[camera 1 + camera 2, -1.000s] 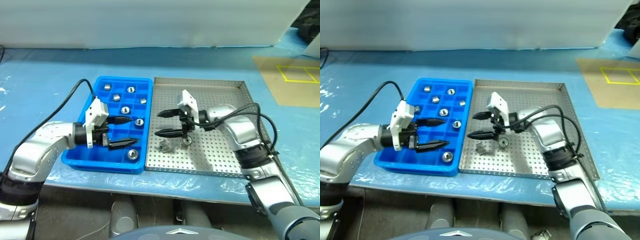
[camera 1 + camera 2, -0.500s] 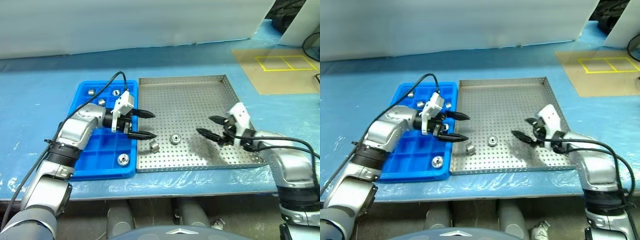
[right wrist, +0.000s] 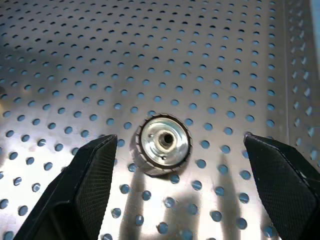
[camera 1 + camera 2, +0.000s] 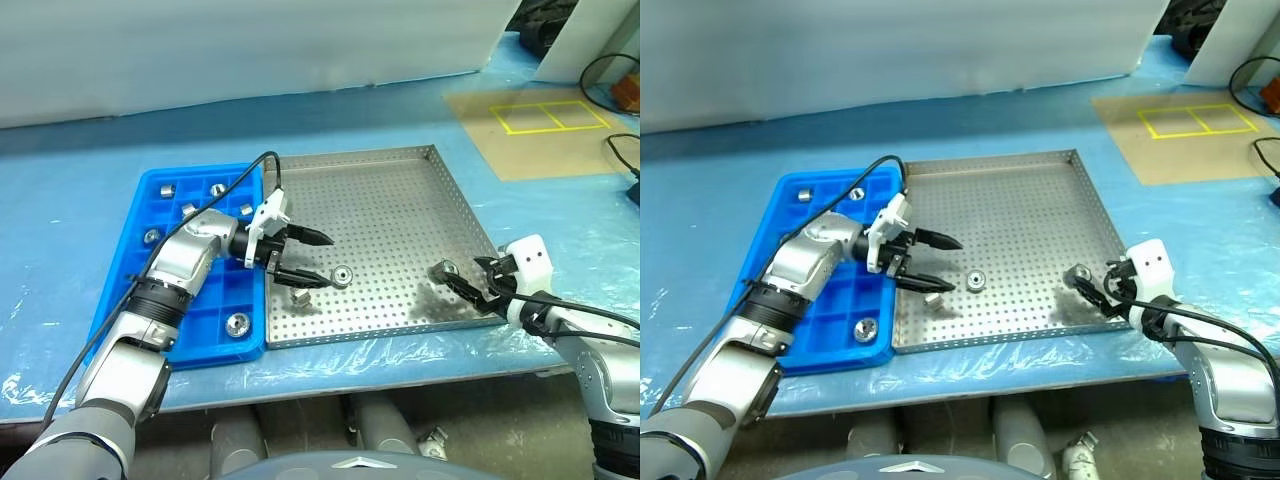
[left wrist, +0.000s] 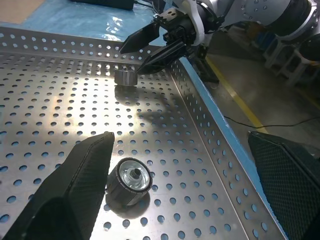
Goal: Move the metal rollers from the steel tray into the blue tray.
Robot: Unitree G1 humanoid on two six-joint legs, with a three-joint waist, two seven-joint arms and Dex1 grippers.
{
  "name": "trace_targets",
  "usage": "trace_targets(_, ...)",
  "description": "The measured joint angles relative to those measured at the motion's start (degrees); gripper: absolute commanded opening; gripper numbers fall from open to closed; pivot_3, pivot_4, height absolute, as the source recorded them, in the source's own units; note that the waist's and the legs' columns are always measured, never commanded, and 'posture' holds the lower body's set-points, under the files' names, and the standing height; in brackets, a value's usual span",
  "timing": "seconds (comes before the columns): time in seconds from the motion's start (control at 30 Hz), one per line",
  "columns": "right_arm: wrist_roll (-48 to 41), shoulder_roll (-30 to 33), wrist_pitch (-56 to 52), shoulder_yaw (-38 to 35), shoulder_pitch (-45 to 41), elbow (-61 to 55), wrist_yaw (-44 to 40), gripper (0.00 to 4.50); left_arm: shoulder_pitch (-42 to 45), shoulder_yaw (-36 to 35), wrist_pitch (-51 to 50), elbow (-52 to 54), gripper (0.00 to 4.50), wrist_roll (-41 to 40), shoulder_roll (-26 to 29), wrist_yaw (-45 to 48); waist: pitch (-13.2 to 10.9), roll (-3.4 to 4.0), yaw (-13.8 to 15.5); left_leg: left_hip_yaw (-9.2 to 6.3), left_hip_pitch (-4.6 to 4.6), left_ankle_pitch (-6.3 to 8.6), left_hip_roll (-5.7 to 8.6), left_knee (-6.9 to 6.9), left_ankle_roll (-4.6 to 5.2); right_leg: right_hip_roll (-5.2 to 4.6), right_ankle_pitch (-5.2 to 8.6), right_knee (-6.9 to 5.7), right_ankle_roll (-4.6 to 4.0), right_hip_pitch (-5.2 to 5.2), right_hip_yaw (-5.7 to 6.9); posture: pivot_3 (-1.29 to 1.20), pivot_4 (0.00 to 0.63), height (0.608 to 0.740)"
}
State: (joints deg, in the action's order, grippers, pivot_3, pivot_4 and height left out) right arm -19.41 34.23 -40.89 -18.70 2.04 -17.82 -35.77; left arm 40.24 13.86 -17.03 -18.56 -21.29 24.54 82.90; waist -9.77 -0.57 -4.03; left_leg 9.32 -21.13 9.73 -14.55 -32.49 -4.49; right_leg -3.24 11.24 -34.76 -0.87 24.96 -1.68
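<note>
Six metal rollers (image 4: 217, 188) countable in the blue tray (image 4: 120, 300) at the left of the frame, so perhaps a bit more than half done. Five of them toward its upper end and one near its lower right corner, each alone in its own square; impossible to tell if the arm hides more

Three more to move, it seems, all lying in the steel tray (image 4: 400, 190) at the centre. In its lower left part a flanged disc (image 4: 342, 275) and a short cylinder (image 4: 299, 297), near each other but apart. Near its lower right corner a third roller (image 4: 442, 268)

At the left gripper (image 4: 305, 258), jaws spread wide and nothing held, reaching over the lower left of the steel tray, the disc just at the tips. At the right gripper (image 4: 465, 280), jaws also apart and empty, low at the lower right corner, the third roller between them but not gripped
</note>
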Motion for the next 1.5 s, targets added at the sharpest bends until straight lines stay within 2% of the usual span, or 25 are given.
trace_targets(0.73, 1.76, -2.45, 6.29, 8.50, -5.92, 8.82, 2.91, 4.17, -2.10, -2.58, -0.77, 1.72, 4.50, 0.00, 2.45, -2.61, 0.00, 0.01, 0.13, 0.07, 0.01, 0.06, 0.04, -0.04, 0.11, -0.08, -0.01, 0.02, -0.01, -0.03, 0.00, -0.46, 0.150, 0.740)
trace_targets(0.83, 2.77, -3.22, 7.58, 9.68, -6.85, 10.74, 3.52, 3.59, -2.29, -2.62, -1.13, 2.46, 4.50, -0.01, 2.55, -2.89, 0.00, 0.01, 0.16, 0.07, 0.00, 0.07, 0.04, -0.03, 0.11, -0.08, -0.01, 0.02, -0.01, -0.03, 0.00, -0.45, 0.150, 0.740)
trace_targets(1.03, 3.88, -3.32, 9.22, 11.00, -8.34, 12.63, 3.28, 1.75, -2.69, -2.77, -1.72, 3.45, 4.50, -0.03, 3.50, -3.51, 0.00, 0.01, 0.20, 0.07, 0.02, 0.07, 0.04, -0.03, 0.11, -0.08, -0.01, 0.02, -0.01, -0.03, 0.00, -0.43, 0.150, 0.740)
trace_targets(1.3, 5.32, -3.23, 9.05, 13.54, -11.02, 12.99, 2.53, 1.68, -3.57, -4.85, -2.20, 3.77, 4.50, -0.02, 6.88, -4.40, -0.01, 0.03, 0.17, 0.07, 0.02, 0.05, 0.03, -0.01, 0.08, -0.08, -0.01, -0.02, -0.01, 0.01, 0.01, -0.38, 0.150, 0.740)
trace_targets(1.4, 4.43, -3.26, 7.55, 15.91, -14.25, 11.75, 0.09, 1.68, -3.60, -6.38, -2.23, 3.78, 4.50, 0.01, 9.18, -4.92, -0.01, 0.04, 0.17, 0.08, 0.03, 0.04, 0.03, 0.02, 0.07, -0.07, -0.01, -0.04, -0.01, 0.04, 0.01, -0.34, 0.150, 0.740)
trace_targets(1.5, 1.66, -4.14, 5.42, 19.91, -21.23, 9.50, -4.86, 1.68, -4.16, -8.87, -2.63, 4.52, 4.50, -0.06, 12.25, -5.80, -0.03, 0.06, 0.13, 0.12, 0.06, 0.00, -0.05, 0.09, 0.00, -0.04, -0.03, -0.12, -0.03, 0.13, 0.02, -0.29, 0.150, 0.740)
